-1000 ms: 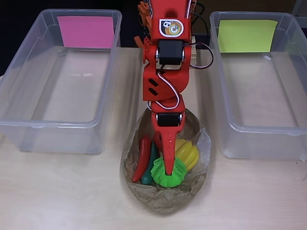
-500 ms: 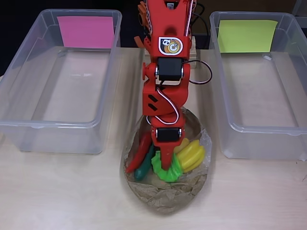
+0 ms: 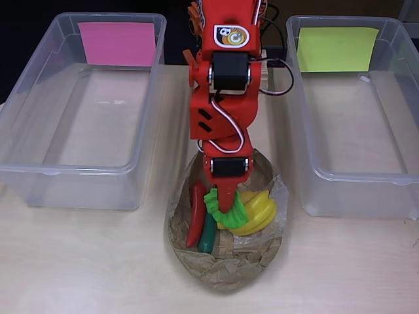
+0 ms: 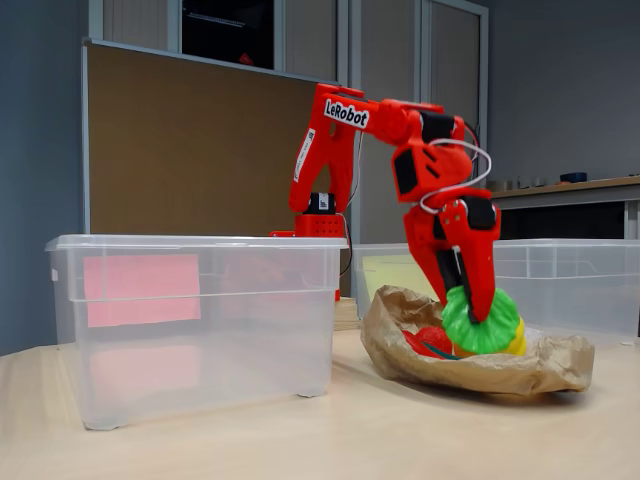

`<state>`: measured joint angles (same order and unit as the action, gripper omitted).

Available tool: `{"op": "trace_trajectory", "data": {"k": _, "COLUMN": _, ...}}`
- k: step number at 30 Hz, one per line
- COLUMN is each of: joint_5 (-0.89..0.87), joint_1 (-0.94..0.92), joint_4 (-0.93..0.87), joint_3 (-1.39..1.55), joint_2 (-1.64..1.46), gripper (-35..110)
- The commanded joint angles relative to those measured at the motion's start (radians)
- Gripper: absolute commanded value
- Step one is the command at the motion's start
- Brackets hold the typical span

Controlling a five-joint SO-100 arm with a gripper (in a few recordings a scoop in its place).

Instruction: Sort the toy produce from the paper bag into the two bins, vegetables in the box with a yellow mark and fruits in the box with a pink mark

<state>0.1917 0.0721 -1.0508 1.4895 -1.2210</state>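
The crumpled paper bag (image 3: 226, 268) (image 4: 520, 368) lies open on the table between two clear bins. Inside lie a red chili (image 3: 196, 216), a dark green vegetable (image 3: 207, 237) and a yellow banana bunch (image 3: 256, 210). My red gripper (image 3: 226, 208) (image 4: 478, 312) is shut on a frilly green lettuce (image 3: 226, 208) (image 4: 480, 322), still down in the bag. The bin with the pink mark (image 3: 116, 43) (image 4: 140, 290) stands on the left in the overhead view, the bin with the yellow mark (image 3: 337, 49) on the right. Both bins hold nothing.
The arm's base (image 3: 226, 26) stands at the back between the bins. Bare wooden table (image 3: 85, 261) runs along the front. In the fixed view a brown partition (image 4: 200, 150) rises behind the scene.
The gripper has shifted slightly back toward the base with the lettuce, which is still among the bag's contents. The chili, green vegetable and banana have shifted slightly in the bag.
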Motion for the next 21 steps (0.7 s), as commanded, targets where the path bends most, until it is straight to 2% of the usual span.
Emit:
{"op": "trace_trajectory", "data": {"k": 1, "joint_5": -0.051, "joint_1": 0.048, "joint_4": -0.147, "joint_3": -0.061, "joint_2": -0.140, "gripper": 0}}
{"op": "trace_trajectory", "data": {"k": 4, "joint_5": -0.138, "joint_1": 0.097, "joint_4": -0.284, "joint_3": -0.101, "joint_2": -0.219, "gripper": 0}}
{"op": "trace_trajectory", "data": {"k": 8, "joint_5": -0.348, "joint_1": 0.187, "joint_4": -0.471, "joint_3": -0.106, "joint_2": -0.365, "gripper": 0}}
{"op": "trace_trajectory", "data": {"k": 13, "joint_5": -0.657, "joint_1": 0.354, "joint_4": -0.560, "joint_3": -0.021, "joint_2": -0.534, "gripper": 0}}
{"op": "trace_trajectory", "data": {"k": 21, "joint_5": -1.364, "joint_1": 0.752, "joint_4": -0.577, "joint_3": 0.163, "joint_2": -0.733, "gripper": 0}}
